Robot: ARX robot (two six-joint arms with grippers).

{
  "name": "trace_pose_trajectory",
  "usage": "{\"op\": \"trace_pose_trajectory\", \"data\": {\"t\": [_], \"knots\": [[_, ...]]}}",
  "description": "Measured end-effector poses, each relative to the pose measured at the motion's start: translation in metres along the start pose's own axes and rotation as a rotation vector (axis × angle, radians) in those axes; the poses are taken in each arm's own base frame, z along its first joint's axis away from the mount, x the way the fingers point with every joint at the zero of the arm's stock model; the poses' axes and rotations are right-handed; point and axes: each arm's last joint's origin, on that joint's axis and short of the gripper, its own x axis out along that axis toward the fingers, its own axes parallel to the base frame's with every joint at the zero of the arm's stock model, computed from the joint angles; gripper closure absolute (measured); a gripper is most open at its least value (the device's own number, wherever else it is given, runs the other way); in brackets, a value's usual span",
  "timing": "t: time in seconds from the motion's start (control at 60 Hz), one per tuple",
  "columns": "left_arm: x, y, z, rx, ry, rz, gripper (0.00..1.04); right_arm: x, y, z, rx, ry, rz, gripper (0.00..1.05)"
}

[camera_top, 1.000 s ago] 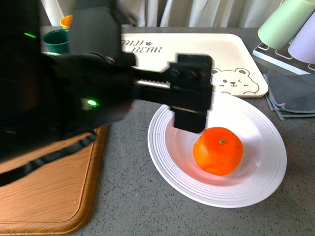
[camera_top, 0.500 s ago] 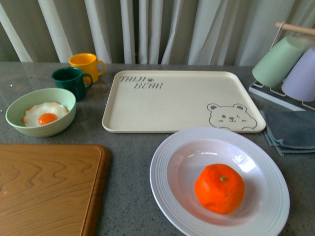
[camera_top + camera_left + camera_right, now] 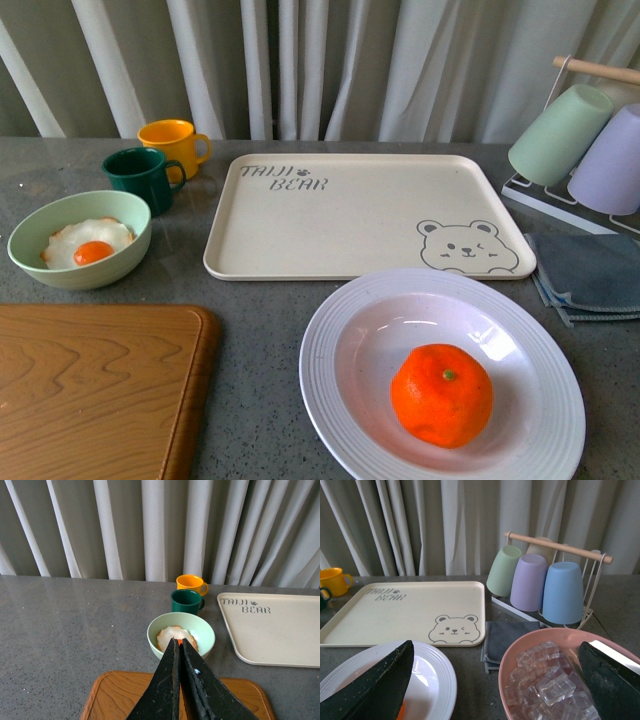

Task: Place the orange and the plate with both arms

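The orange [image 3: 441, 394] lies inside the white ridged plate [image 3: 335, 345] at the front right of the grey table. Neither gripper shows in the front view. In the left wrist view my left gripper [image 3: 178, 641] is shut and empty, above the wooden board [image 3: 125, 692], its tips pointing at the green bowl [image 3: 200, 630]. In the right wrist view my right gripper [image 3: 495, 646] is open and empty. One finger [image 3: 380, 685] hangs over the plate [image 3: 435, 675], where a sliver of the orange [image 3: 400, 713] shows. The other finger [image 3: 610, 680] is over a pink bowl.
A cream bear tray [image 3: 350, 220] lies behind the plate. The green bowl with a fried egg [image 3: 80, 240], a green mug [image 3: 140, 175] and a yellow mug [image 3: 172, 140] stand at the left. The wooden board [image 3: 90, 390], a cup rack [image 3: 580, 140], a grey cloth [image 3: 590, 270] and the pink bowl of ice cubes [image 3: 545, 680] are nearby.
A black arm with its gripper stood over the plate's left side two seconds ago and has left the front view. The orange stays in the plate.
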Motion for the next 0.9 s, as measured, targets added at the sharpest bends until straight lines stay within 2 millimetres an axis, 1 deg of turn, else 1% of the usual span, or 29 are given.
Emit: {"op": "trace_pose_trajectory", "data": {"t": [0.117, 0.6, 0.683, 0.733, 0.9], "knots": [[-0.003, 0.0, -0.007, 0.0, -0.007, -0.001, 1.03, 0.0, 0.0, 0.0, 0.0, 0.0, 0.0, 0.09], [-0.012, 0.0, -0.006, 0.0, -0.015, 0.0, 1.03, 0.0, 0.0, 0.0, 0.0, 0.0, 0.0, 0.09], [-0.019, 0.0, -0.011, 0.001, 0.021, 0.001, 1.03, 0.0, 0.0, 0.0, 0.0, 0.0, 0.0, 0.09], [-0.022, 0.0, -0.01, 0.0, 0.0, 0.0, 1.03, 0.0, 0.0, 0.0, 0.0, 0.0, 0.0, 0.09], [-0.022, 0.0, -0.01, 0.001, 0.004, 0.0, 1.03, 0.0, 0.0, 0.0, 0.0, 0.0, 0.0, 0.09]]}}
